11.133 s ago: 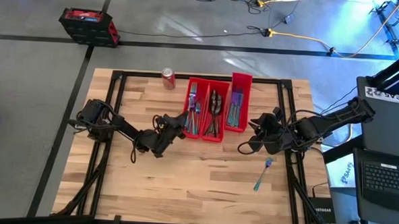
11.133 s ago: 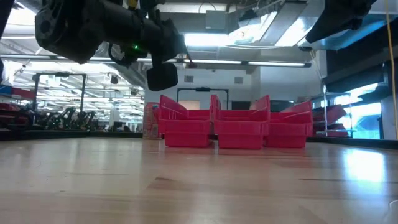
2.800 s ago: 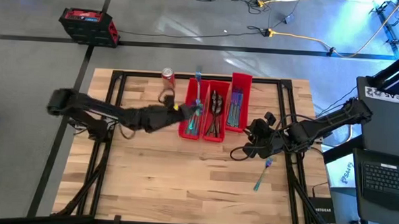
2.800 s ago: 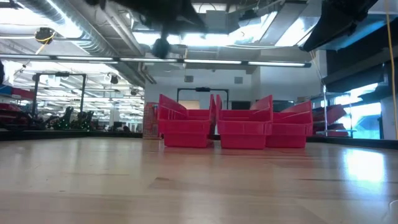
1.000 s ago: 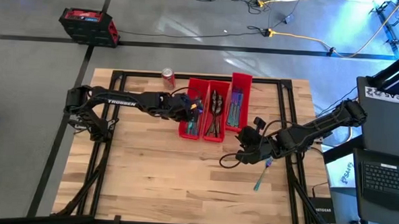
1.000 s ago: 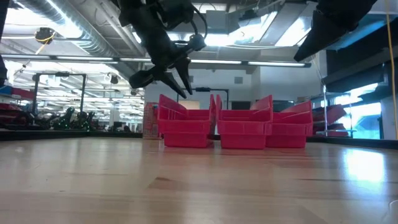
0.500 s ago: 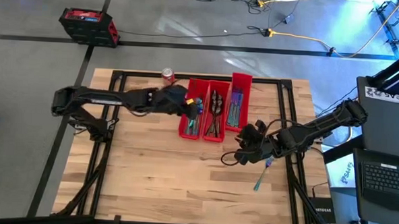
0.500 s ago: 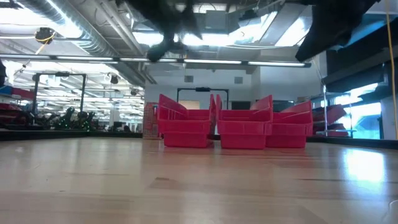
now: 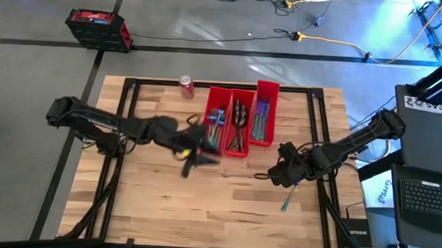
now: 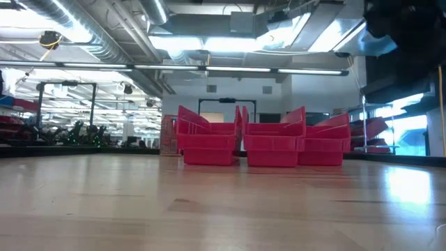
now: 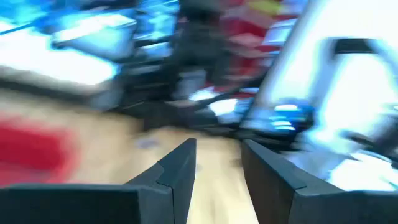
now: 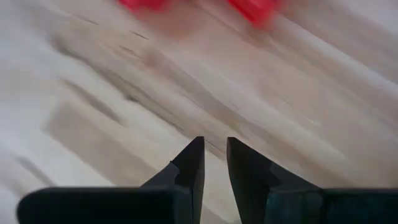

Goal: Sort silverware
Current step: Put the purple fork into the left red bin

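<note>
The left end effector (image 9: 193,162) hovers over the wooden surface (image 9: 165,204), just beside the near end of the leftmost red bin (image 9: 214,128) — its fingers (image 11: 177,171) spread, nothing between them. Three red bins stand side by side toward the far edge, holding the sorted silverware (image 9: 237,125). One fork (image 9: 290,194) lies loose on the surface at the right. The right end effector (image 9: 282,173) sits just beside it — fingers (image 12: 193,163) a narrow gap apart, empty.

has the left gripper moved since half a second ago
Yes. In the high view the left gripper has pulled back from over the left red bin toward the table's near side.
</note>
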Motion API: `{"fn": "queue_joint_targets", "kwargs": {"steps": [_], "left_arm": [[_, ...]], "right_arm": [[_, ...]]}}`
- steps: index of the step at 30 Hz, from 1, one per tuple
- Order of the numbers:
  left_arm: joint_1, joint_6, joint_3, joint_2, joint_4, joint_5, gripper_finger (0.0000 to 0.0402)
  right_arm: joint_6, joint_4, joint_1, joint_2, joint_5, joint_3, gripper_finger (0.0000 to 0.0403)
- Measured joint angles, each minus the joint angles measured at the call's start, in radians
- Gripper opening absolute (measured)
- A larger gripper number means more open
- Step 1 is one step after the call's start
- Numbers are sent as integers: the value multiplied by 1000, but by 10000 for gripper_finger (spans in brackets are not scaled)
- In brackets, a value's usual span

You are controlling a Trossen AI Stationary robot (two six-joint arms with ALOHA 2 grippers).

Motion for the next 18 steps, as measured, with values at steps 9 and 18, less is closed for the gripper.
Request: {"fn": "queue_joint_targets", "kwargs": {"steps": [9, 18], "left_arm": [[-22, -140, -414, -1, 489, 180, 117], [-114, 206, -556, -4, 455, 151, 117]], "right_arm": [[172, -70, 0, 51, -146, 0, 53], [145, -135, -1, 69, -378, -3, 53]]}}
